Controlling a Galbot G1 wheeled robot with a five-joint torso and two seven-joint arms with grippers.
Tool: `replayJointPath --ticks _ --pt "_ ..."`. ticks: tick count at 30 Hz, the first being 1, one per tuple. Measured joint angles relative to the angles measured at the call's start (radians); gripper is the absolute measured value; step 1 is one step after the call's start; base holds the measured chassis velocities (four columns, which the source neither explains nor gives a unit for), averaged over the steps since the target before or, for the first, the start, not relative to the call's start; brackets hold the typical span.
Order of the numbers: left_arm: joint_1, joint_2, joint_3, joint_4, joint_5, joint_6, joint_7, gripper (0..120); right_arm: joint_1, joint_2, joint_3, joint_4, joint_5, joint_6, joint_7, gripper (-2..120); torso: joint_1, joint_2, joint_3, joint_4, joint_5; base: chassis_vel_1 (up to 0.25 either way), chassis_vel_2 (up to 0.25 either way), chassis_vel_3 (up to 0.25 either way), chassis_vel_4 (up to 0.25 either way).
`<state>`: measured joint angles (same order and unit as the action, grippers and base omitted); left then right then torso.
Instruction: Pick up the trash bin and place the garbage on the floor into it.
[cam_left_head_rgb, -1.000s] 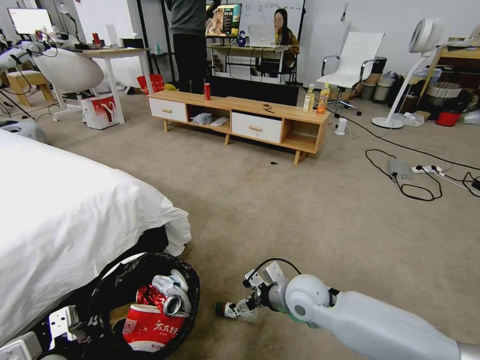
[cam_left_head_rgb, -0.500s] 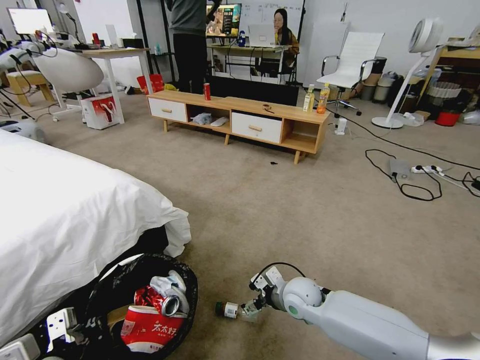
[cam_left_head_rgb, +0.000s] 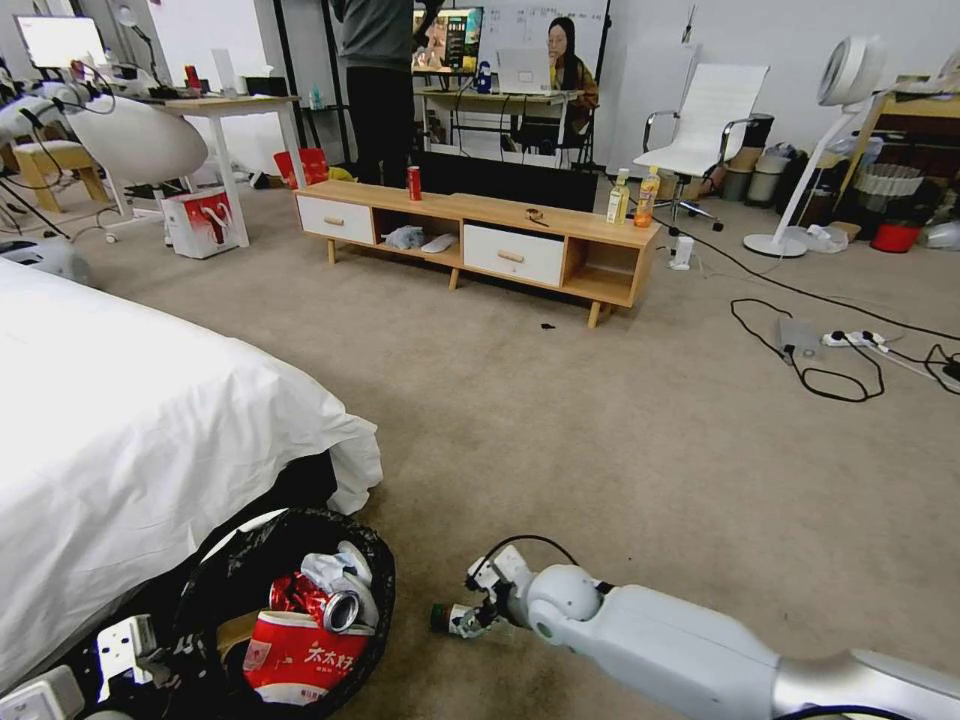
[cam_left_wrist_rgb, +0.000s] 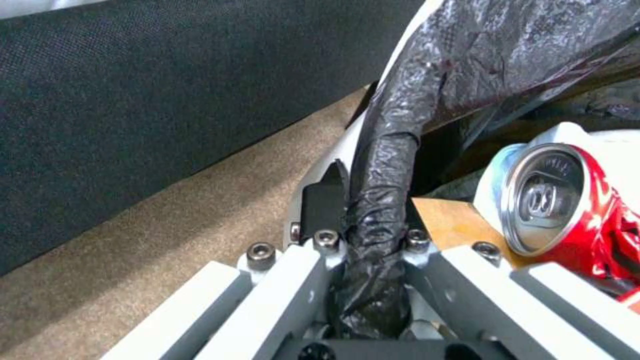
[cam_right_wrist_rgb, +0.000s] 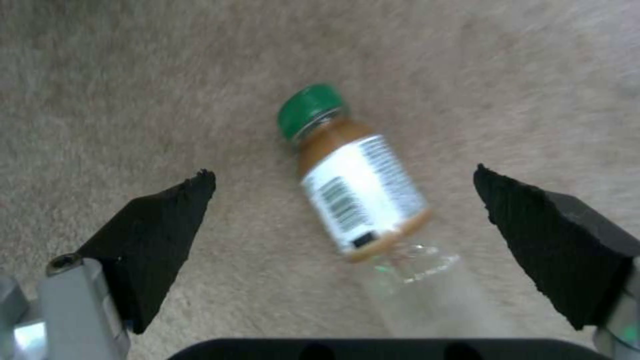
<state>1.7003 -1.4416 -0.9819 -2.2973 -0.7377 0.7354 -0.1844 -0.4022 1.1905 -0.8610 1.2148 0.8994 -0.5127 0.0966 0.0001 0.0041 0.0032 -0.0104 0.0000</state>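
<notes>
Small clear green-capped bottle (cam_right_wrist_rgb: 360, 200) lying on beige short-pile carpet (cam_left_head_rgb: 600, 420), between wide-spread fingers of right gripper (cam_right_wrist_rgb: 343, 175), untouched. Left gripper (cam_left_wrist_rgb: 367, 260) clamped on black-bag-lined round white trash bin (cam_left_head_rgb: 290, 610) beside white-sheeted bed (cam_left_head_rgb: 130, 420).

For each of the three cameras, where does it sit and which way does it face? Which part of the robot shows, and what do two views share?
Head view: on the robot's head, facing forward and down over the carpet; both arms show, right gripper at the bottle.
Left wrist view: on the left wrist, facing the trash bin; left gripper is clamped on its black liner.
Right wrist view: on the right wrist, facing the carpet; open fingers flank the green-capped bottle.
Shared: the head and left wrist views both show the crushed red can.
</notes>
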Motion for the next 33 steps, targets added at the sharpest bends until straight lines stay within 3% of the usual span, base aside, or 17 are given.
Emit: replayJointPath --ticks 11,25,33 --pt "-0.001 0.003 0.002 0.003 -0.003 0.0 0.0 1 -0.045 0.052 -0.014 -0.125 -0.056 0.043 -0.038 98 0.0 0.0 0.0 -0.0003 0.0 0.0 0.0 0.0 0.0" --pt "-0.002 0.0 0.004 0.005 -0.001 0.0 0.0 1 -0.075 0.058 0.012 -0.216 -0.126 0.095 -0.064 97 0.0 0.0 0.0 -0.0004 -0.0001 0.0 0.0 0.0 0.0" --pt "-0.003 -0.004 0.004 0.006 0.002 0.0 0.0 1 -0.081 0.044 0.017 -0.183 -0.13 0.102 -0.059 72 0.0 0.0 0.0 -0.0004 0.0 0.0 0.0 0.0 0.0"
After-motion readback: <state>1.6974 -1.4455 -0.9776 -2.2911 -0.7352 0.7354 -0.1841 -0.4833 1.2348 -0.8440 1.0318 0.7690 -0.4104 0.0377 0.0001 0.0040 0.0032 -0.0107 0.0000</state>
